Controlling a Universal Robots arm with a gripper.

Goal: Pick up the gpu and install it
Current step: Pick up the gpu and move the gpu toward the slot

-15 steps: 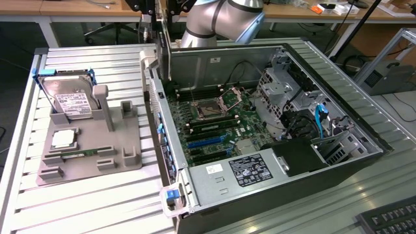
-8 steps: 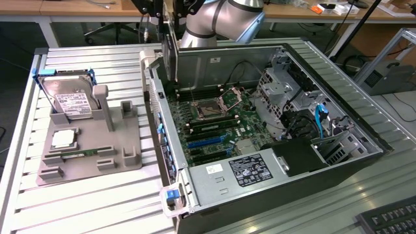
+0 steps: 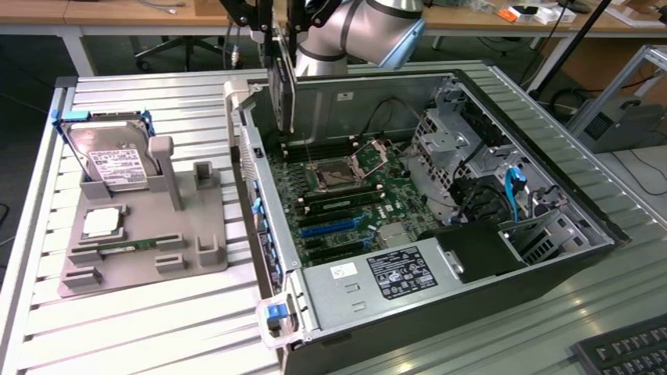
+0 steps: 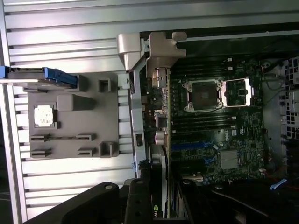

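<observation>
- gpu (image 3: 283,86), a thin flat dark expansion card, hangs upright and edge-down over the rear end of the open black computer case (image 3: 583,226), close to the case's back wall and seated in no slot.
- Black two-fingered gripper (image 3: 276,22) on the grey robot arm (image 3: 354,31) pinches the gpu by its upper edge, one finger on each face.
- In the wrist view the gripper (image 4: 161,203) shows with the gpu (image 4: 162,184) running edge-on out from between its fingers, above the case's rear edge.
- Green motherboard (image 3: 391,207) lies flat in the case, with an empty silver processor socket (image 3: 336,173) in its far part.
- Blue expansion slots (image 3: 333,226) sit nearer the power supply with the white label (image 3: 401,269), well apart from the gpu.
- On the exterior view's left, a grey moulded parts stand (image 3: 198,250) rests on the ribbed metal table (image 3: 156,328) just beside the case.
- The stand holds a silver hard drive with a white label in a blue frame (image 3: 109,160), propped upright, a square silver processor chip (image 3: 101,223) and a narrow green memory stick (image 3: 125,246).
</observation>
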